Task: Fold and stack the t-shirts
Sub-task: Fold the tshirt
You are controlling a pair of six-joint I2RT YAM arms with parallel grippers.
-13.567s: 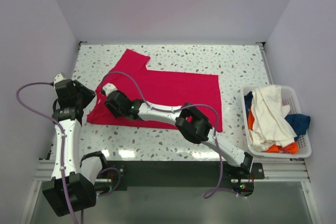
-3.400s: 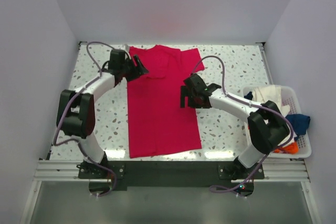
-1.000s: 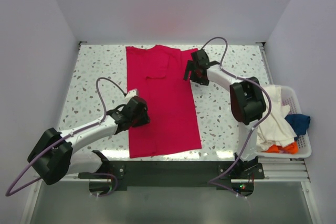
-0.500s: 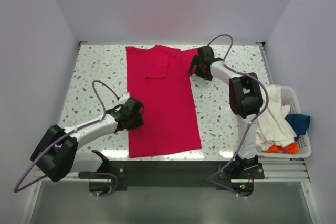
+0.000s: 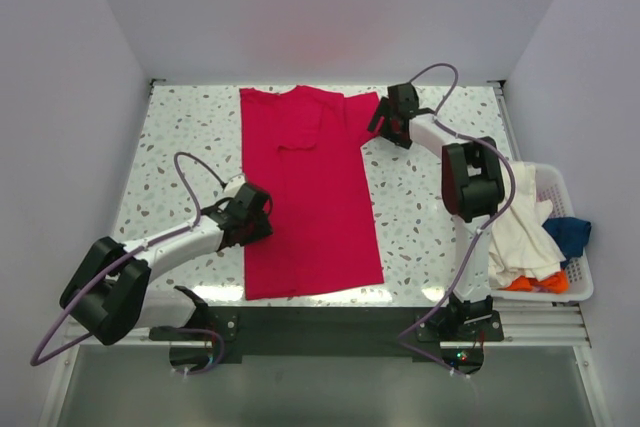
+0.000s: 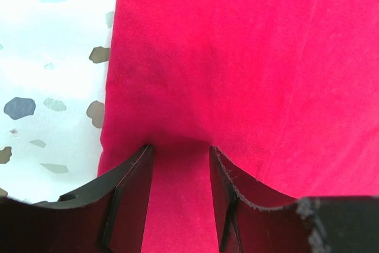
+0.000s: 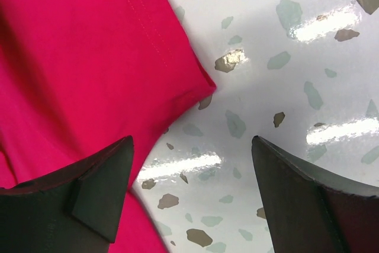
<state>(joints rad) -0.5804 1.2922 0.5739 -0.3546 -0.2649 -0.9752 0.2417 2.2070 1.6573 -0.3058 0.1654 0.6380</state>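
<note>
Rightward, basket (image 5: 588, 285) holds cream, blue, orange shirts (image 5: 518, 232); left claw (image 6: 180, 153), right claw (image 7: 190, 140) apart.

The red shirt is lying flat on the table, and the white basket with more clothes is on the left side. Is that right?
Not quite. The white basket with more clothes is on the right side, as the top view shows. The red shirt is indeed lying flat on the table.
</note>
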